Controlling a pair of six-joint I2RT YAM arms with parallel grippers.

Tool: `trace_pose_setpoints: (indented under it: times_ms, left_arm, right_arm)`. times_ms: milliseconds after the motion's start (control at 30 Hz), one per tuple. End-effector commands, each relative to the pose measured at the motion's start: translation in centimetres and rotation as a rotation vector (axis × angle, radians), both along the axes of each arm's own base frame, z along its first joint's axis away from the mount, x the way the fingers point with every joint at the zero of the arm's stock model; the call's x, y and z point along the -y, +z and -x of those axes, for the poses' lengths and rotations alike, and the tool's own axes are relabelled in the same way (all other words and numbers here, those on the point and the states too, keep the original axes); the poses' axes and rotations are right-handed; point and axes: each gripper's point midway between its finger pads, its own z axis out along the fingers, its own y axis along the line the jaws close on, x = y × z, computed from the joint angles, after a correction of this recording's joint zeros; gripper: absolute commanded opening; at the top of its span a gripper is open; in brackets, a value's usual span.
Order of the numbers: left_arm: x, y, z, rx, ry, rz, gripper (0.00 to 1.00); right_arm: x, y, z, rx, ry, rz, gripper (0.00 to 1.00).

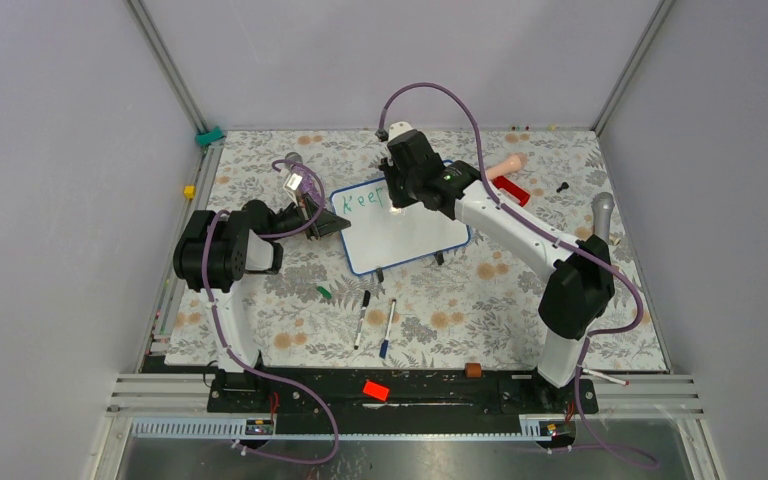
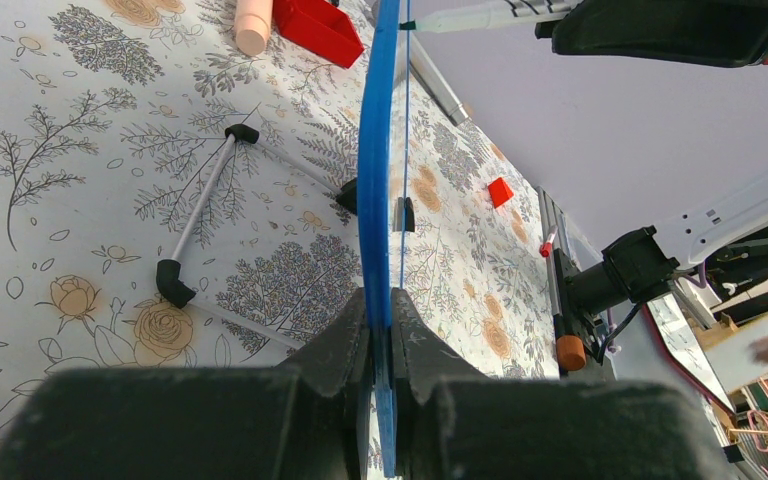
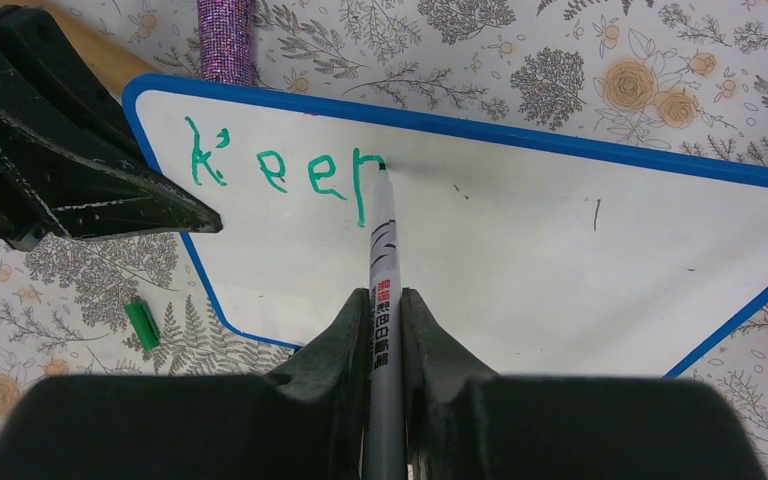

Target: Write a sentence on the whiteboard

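Four letters (image 3: 280, 175) sit upper left on the whiteboard (image 3: 520, 250); your right end effector (image 3: 385, 300) clamps the marker (image 3: 381, 240), left end effector (image 2: 381, 315) the rim (image 2: 373, 150): press lightly, curve slowly.

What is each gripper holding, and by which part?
The left gripper clamps the whiteboard by its blue edge; the right gripper, the marker by its barrel.

The whiteboard (image 1: 405, 238) stands in the middle of the table (image 1: 480, 300). The left gripper (image 2: 380, 325) holds its left edge. The right gripper (image 3: 385, 315) is over the board and holds a marker (image 3: 381, 235). The marker's tip touches the board just right of the letters (image 3: 280, 172), near the far left corner. A pen (image 1: 362, 318) and a second pen (image 1: 388, 328) lie side by side in front of the board. A small cap (image 1: 323, 292) lies to their left.
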Motion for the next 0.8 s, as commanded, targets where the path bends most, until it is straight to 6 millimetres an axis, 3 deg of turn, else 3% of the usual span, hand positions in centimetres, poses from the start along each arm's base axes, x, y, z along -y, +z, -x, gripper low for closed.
trace_pose_setpoints:
  times_ms: [0, 767]
  left_arm:
    - [0.2, -1.1, 1.1, 0.085, -0.049, -0.040, 0.00]
    - [0.2, -1.1, 1.2, 0.084, -0.049, -0.040, 0.00]
  right_arm:
    - [1.2, 0.5, 0.5, 0.009, -0.003, 0.033, 0.00]
    - [-0.5, 0.5, 0.8, -0.022, 0.056, -0.015, 0.00]
